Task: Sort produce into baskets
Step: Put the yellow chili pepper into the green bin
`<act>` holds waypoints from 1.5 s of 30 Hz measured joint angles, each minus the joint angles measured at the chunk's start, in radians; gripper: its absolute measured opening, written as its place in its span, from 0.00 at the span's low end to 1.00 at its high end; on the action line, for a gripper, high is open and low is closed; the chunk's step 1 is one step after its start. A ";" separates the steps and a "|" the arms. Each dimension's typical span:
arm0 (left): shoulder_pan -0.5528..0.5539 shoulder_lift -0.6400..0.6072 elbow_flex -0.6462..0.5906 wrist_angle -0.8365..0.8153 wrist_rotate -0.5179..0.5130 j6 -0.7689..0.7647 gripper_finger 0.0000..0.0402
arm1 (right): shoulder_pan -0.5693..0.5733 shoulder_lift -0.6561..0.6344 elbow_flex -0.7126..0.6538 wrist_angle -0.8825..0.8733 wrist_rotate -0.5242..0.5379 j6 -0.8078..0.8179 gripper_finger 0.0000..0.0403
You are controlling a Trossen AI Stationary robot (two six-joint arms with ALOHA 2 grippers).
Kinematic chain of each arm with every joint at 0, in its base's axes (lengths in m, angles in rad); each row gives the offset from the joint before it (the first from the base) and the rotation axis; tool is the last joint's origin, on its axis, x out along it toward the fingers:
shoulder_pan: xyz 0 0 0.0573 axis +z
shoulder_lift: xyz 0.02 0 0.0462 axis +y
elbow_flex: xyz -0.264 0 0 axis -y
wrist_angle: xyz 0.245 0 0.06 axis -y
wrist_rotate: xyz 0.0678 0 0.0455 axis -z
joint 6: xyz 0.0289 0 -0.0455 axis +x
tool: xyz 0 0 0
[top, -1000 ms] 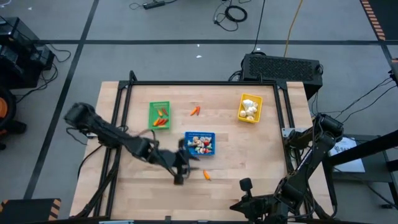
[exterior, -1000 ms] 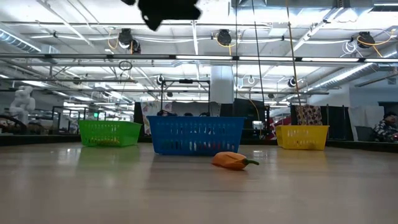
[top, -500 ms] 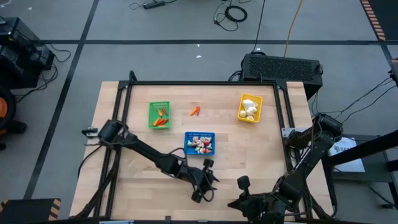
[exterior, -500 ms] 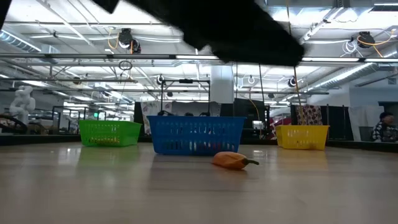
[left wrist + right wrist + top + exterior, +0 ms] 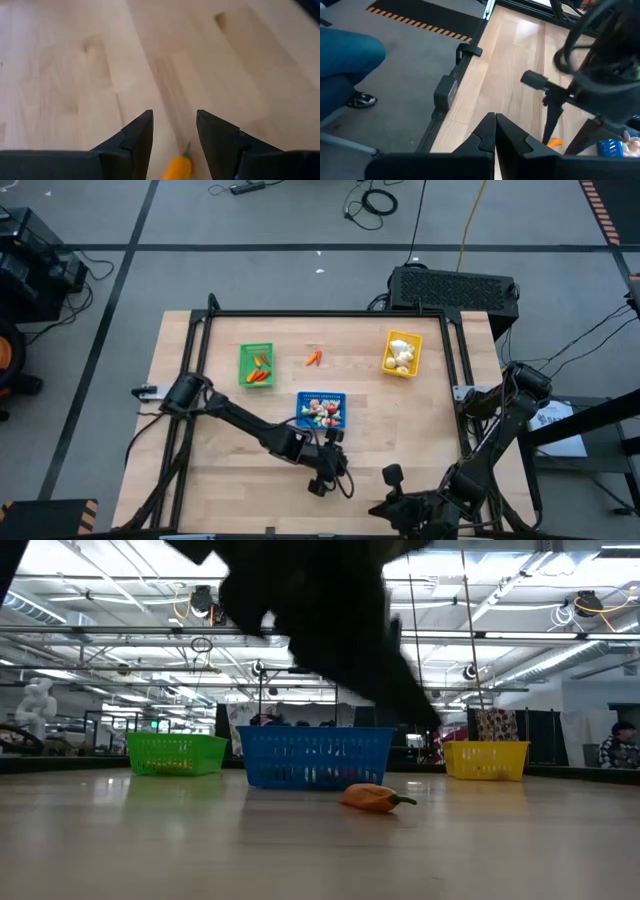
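Hovering your left gripper (image 5: 174,134), half-open and empty, over the stray carrot (image 5: 375,798) near the bench's front edge; its length is running between the fingers.

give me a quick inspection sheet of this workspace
surface: pale wooden table inside a black frame
job's things: green basket holds orange and red pieces; blue basket holds mixed white and red pieces; yellow basket holds white bulbs; one orange carrot and one red piece lie loose together between the green and yellow baskets; another carrot lies in front of the blue basket
clutter: nothing seen
grippers: left pincer open, above that nearer carrot, not gripping it; right pincer shut, parked at the table's near edge
cables: several on the floor beyond the table
surroundings: black box behind the table; a person's leg beside it
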 joint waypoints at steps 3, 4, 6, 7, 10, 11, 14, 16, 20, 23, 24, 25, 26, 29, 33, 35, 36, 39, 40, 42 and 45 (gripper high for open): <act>0.005 0.022 -0.001 -0.050 0.009 -0.002 0.40 | 0.000 0.000 0.000 0.000 0.000 0.016 0.00; 0.005 0.034 -0.001 -0.059 0.014 -0.002 0.40 | 0.000 0.000 0.000 0.000 0.000 0.020 0.00; 0.005 0.052 -0.001 -0.068 0.014 -0.001 0.40 | 0.000 0.000 0.000 0.000 0.000 0.028 0.00; 0.005 0.057 -0.001 -0.081 0.014 -0.001 0.40 | 0.000 0.000 0.000 0.000 0.000 0.029 0.00; 0.004 0.068 -0.001 -0.077 -0.003 0.003 0.40 | 0.000 0.000 0.000 -0.002 0.000 0.029 0.00; 0.004 0.068 -0.001 -0.077 -0.008 0.006 0.40 | 0.000 0.000 0.000 -0.005 0.000 0.029 0.00; 0.008 0.068 -0.001 -0.083 -0.027 0.008 0.40 | 0.000 0.000 0.000 -0.010 -0.001 0.029 0.00; 0.010 0.067 -0.001 -0.094 -0.027 0.002 0.40 | 0.000 0.000 0.000 -0.012 0.000 0.029 0.00; 0.010 0.065 0.000 -0.134 -0.005 -0.003 0.40 | 0.000 0.000 0.000 -0.014 0.000 0.029 0.00; 0.012 0.065 0.001 -0.148 0.016 -0.002 0.40 | 0.000 0.000 0.000 -0.014 0.000 0.029 0.00; 0.013 0.065 0.001 -0.147 0.026 -0.002 0.40 | 0.000 0.000 0.000 -0.014 0.000 0.029 0.00; 0.013 0.065 0.001 -0.147 0.033 -0.002 0.40 | 0.000 0.000 0.000 -0.014 0.000 0.029 0.00; 0.013 0.065 0.001 -0.147 0.038 -0.002 0.40 | 0.000 0.000 0.000 -0.014 0.000 0.029 0.00; 0.013 0.065 0.001 -0.151 0.046 -0.002 0.38 | 0.000 0.000 0.000 -0.014 0.000 0.036 0.00; 0.018 0.065 0.001 -0.153 0.060 -0.014 0.30 | 0.000 0.000 0.000 -0.014 0.000 0.036 0.00; 0.023 0.065 0.000 -0.153 0.071 -0.038 0.25 | 0.000 0.000 0.000 -0.013 0.000 0.036 0.00; 0.025 0.065 0.000 -0.153 0.082 -0.054 0.22 | 0.000 0.000 0.000 -0.013 0.000 0.036 0.00; 0.032 0.065 0.012 -0.163 0.123 -0.083 0.14 | 0.000 0.000 0.000 -0.013 0.000 0.035 0.00; 0.032 0.065 0.019 -0.168 0.125 -0.095 0.12 | 0.000 0.000 0.000 -0.013 0.000 0.035 0.00; 0.029 0.063 0.035 -0.180 0.131 -0.105 0.08 | 0.000 0.000 0.000 -0.014 0.000 0.031 0.00; 0.028 0.034 0.071 -0.201 0.132 -0.106 0.07 | 0.000 0.000 0.000 -0.014 0.000 0.029 0.00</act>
